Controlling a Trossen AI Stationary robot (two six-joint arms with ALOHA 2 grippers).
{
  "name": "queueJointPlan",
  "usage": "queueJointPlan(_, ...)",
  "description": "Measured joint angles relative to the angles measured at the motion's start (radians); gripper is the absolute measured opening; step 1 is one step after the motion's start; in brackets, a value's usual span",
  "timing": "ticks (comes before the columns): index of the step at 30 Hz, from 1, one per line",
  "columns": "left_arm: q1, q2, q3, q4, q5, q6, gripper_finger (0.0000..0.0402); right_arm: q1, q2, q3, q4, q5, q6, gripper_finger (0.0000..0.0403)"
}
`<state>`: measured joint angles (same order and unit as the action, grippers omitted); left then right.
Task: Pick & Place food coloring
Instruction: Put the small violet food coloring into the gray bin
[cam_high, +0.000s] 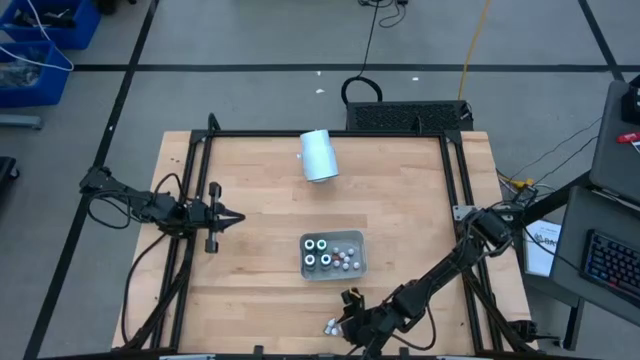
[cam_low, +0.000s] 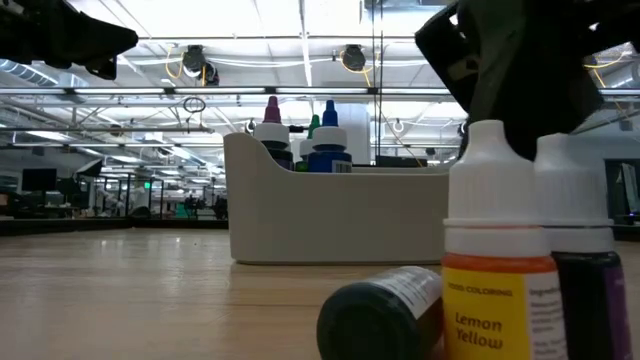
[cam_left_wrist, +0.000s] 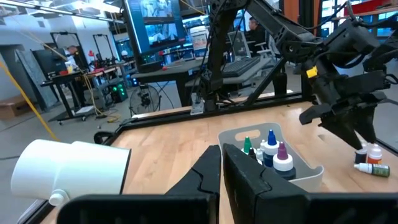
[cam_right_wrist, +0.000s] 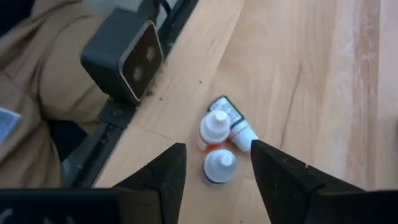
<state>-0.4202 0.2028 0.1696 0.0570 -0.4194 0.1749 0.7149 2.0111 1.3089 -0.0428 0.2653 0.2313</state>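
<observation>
Three small food coloring bottles sit near the table's near edge: a yellow one and a purple one stand upright, and a dark one lies on its side. More bottles stand in the grey tray at mid-table. My right gripper is open above the three loose bottles, its fingers pointing down on either side of them. My left gripper is shut and waits over the table's left side.
A pale cylinder lies on its side near the far edge. The black frame rails run along the left and right sides. The low camera's housing stands just off the near edge by the loose bottles. Bare wood lies between tray and left gripper.
</observation>
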Motion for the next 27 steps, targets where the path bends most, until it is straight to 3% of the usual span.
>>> queueJointPlan(14, 0.000, 0.000, 0.000, -0.001, 0.000, -0.002, 0.0026, 0.002, 0.000, -0.012, 0.022, 0.048, 0.017, 0.0127)
queueJointPlan(27, 0.000, 0.000, 0.000, -0.001, 0.000, -0.003, 0.0026, 0.007, 0.027, -0.011, 0.057, 0.044, 0.014, 0.0120)
